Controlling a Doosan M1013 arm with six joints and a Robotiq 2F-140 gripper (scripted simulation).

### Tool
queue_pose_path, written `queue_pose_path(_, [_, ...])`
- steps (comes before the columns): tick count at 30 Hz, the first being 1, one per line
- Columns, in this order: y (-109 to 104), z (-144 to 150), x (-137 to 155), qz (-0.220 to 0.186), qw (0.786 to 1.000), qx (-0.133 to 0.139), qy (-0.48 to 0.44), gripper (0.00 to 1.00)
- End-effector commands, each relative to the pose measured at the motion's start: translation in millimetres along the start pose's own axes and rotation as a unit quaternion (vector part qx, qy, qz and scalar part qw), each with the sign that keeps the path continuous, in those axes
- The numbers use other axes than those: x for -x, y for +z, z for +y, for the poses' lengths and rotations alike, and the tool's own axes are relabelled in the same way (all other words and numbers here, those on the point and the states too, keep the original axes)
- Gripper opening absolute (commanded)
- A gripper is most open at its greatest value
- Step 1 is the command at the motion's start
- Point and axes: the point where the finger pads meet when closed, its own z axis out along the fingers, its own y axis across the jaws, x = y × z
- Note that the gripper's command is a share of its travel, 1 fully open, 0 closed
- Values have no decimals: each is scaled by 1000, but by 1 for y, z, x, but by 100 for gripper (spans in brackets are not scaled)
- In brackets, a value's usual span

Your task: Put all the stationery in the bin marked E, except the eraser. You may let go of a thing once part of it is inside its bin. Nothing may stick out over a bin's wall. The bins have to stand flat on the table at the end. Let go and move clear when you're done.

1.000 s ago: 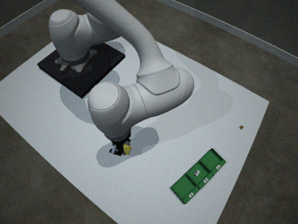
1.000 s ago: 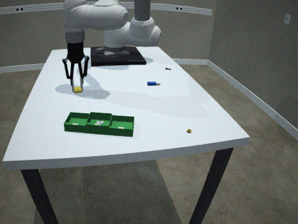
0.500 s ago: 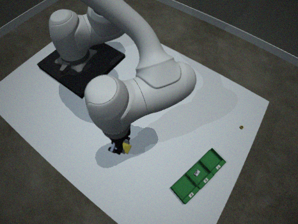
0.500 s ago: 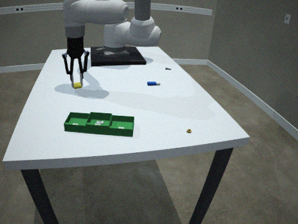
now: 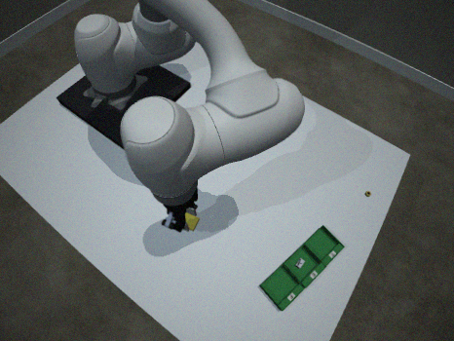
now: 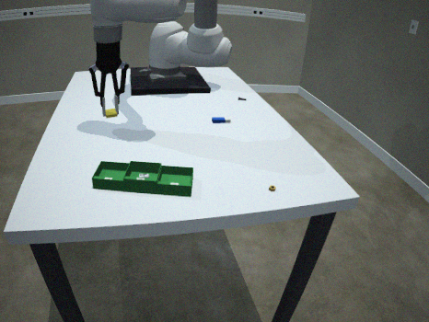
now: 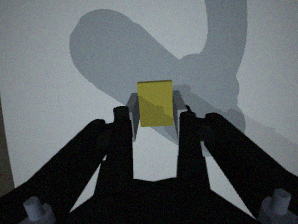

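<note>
My gripper (image 5: 182,222) (image 6: 110,109) (image 7: 155,103) is shut on a flat yellow block (image 5: 193,222) (image 6: 110,113) (image 7: 156,95), held by its two sides above the table. What kind of item it is cannot be told for certain. A green three-part bin row (image 5: 323,265) (image 6: 143,188) stands flat on the table; its label letters are too blurred to read. A small white-and-dark item (image 5: 300,263) (image 6: 144,175) lies in the middle bin. A blue item with a light end (image 6: 218,120) lies on the table in the exterior view; the arm hides it in the top view.
A small brass-coloured ring or nut (image 5: 367,194) (image 6: 272,188) lies near the table edge, away from the bins. A small dark screw-like item (image 6: 242,98) lies farther back. The arm's black base plate (image 5: 170,83) (image 6: 170,87) is at the back. The middle bin's walls look taller.
</note>
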Motion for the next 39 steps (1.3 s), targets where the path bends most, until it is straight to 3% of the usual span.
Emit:
queue_pose_path(1, [0,0,0,0,1000,0,0,29])
queue_pose_path(10, [0,0,0,0,1000,0,0,29])
queue_pose_path(39, [0,12,162,0,1000,0,0,29])
